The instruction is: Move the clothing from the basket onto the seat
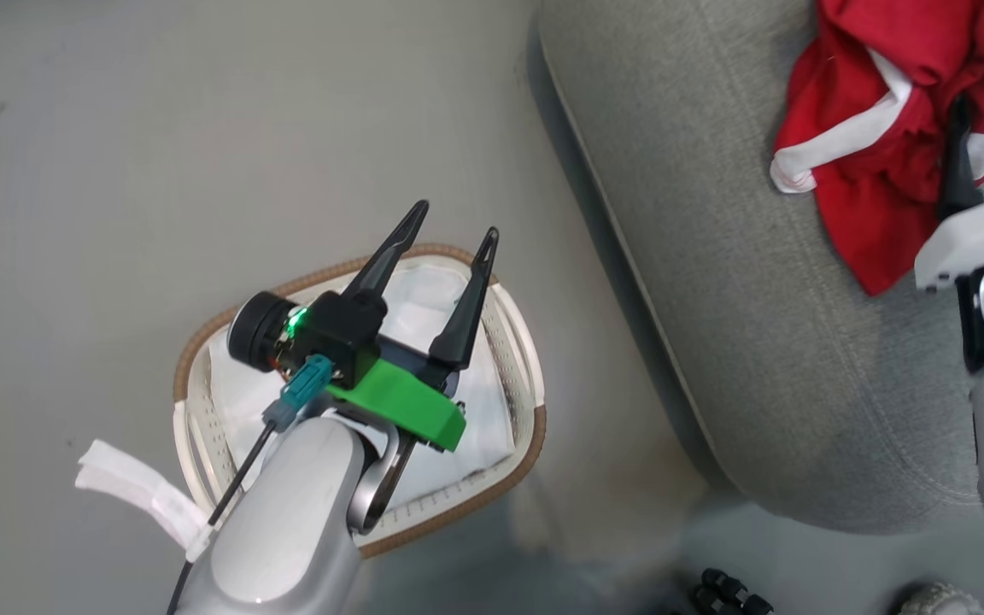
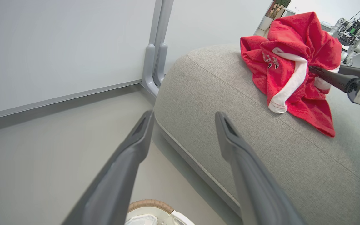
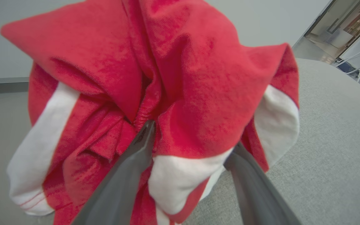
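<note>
The clothing (image 1: 885,137) is a red garment with white bands, heaped on the grey seat (image 1: 757,299) at the upper right. My right gripper (image 3: 192,137) is pushed into it with its fingers spread open; red and white folds lie between and over the tips. One of its dark fingers (image 1: 959,162) pokes into the heap from the near side. The basket (image 1: 535,427) stands on the floor left of the seat, showing its white lining (image 1: 424,299). My left gripper (image 1: 456,219) hovers open above the basket with nothing between its fingers.
A white strip (image 1: 133,491) hangs on my left arm's cable near the basket's left side. A white wall panel with a grey post (image 2: 155,56) stands behind the seat's end. Another robot (image 2: 352,28) stands in the far background. Small black parts (image 1: 727,589) sit at the bottom edge.
</note>
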Robot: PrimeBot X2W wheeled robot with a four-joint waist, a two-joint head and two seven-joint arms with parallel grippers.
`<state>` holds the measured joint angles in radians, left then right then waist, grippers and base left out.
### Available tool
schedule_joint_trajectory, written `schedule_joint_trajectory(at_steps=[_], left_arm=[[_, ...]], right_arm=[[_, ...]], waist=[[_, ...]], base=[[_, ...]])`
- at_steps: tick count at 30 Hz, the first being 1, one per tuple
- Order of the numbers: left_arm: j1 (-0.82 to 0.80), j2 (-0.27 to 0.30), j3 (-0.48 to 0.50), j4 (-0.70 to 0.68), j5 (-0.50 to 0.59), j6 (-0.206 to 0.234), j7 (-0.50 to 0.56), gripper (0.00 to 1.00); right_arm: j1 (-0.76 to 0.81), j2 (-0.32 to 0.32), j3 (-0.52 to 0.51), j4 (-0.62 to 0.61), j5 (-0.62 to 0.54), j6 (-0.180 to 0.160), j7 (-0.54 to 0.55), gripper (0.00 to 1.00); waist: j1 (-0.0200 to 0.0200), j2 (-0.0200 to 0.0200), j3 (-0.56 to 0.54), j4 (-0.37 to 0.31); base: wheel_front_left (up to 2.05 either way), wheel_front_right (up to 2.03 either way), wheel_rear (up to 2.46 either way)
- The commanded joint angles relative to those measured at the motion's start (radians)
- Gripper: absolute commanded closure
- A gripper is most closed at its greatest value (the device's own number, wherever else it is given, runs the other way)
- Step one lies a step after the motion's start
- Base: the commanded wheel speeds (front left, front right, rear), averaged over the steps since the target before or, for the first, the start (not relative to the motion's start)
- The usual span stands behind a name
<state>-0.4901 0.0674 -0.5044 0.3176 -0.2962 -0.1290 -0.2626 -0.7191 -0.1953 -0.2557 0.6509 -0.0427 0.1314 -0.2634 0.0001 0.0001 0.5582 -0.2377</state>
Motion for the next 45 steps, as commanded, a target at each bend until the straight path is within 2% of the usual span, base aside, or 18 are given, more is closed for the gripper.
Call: schedule_joint_trajectory(at_steps=[1,13,20,30,40,45], left_arm=[[0.026,-0.003,0.016,0.001,0.001,-0.003,-0.003,0.0],[0.171,-0.013,0.176,-0.012,0.043,-0.002,-0.003,0.0],[0.263,-0.016,0.291,-0.039,0.069,0.038,-0.003,0.0],[0.369,-0.016,0.375,-0.028,0.084,0.085,-0.003,0.0],[0.475,-0.016,0.439,0.0,0.087,0.098,-0.003,0.0],[0.516,-0.016,0.454,0.014,0.08,0.089,-0.003,0.0]], right_arm=[[0.047,0.004,0.0,-0.024,0.015,-0.001,-0.002,0.0],[0.261,0.049,0.1,-0.191,0.11,-0.001,-0.002,0.0],[0.324,0.09,0.188,-0.264,0.151,-0.001,-0.002,0.0],[0.416,0.13,0.259,-0.275,0.167,-0.001,-0.002,0.0],[0.525,0.138,0.263,-0.27,0.164,-0.001,-0.002,0.0],[0.576,0.141,0.268,-0.267,0.168,-0.001,-0.002,0.0]], waist=[[-0.0001,-0.0001,-0.081,-0.023],[-0.0001,-0.0001,-0.252,0.014],[-0.0001,-0.0001,-0.326,0.078],[-0.0001,-0.0001,-0.419,0.188],[-0.0001,-0.0001,-0.494,0.248],[-0.0001,-0.0001,-0.523,0.263]], base=[[0.0,0.0,0.0],[0.0,0.0,0.0],[0.0,0.0,0.0],[0.0,0.0,0.0],[0.0,0.0,0.0],[0.0,0.0,0.0]])
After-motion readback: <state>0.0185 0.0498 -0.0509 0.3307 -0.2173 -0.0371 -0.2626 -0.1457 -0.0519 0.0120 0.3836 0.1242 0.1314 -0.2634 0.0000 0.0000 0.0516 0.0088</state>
